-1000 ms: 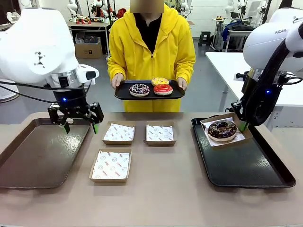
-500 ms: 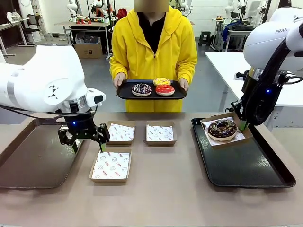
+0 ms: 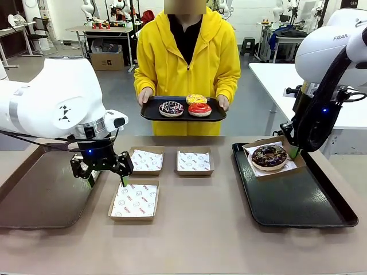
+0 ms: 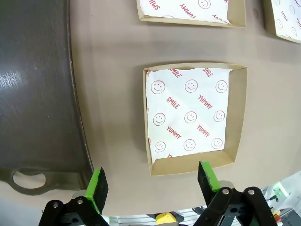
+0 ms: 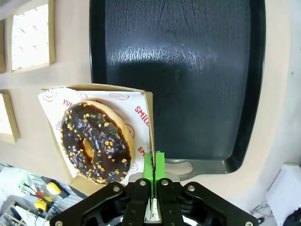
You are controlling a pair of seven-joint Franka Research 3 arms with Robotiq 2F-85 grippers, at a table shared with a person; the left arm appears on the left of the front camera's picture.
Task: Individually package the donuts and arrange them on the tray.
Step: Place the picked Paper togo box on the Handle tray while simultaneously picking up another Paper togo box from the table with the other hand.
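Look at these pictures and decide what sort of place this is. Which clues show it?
Probably a robotics lab: white Franka arms flank the table, a cluttered workbench stands behind the person, with a cardboard carton beneath it.

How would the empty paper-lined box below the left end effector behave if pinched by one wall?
The box looks like thin cardboard: probably light, likely to slide if nudged. Its low walls may flex under a pinch. The printed liner seems loose and could shift.
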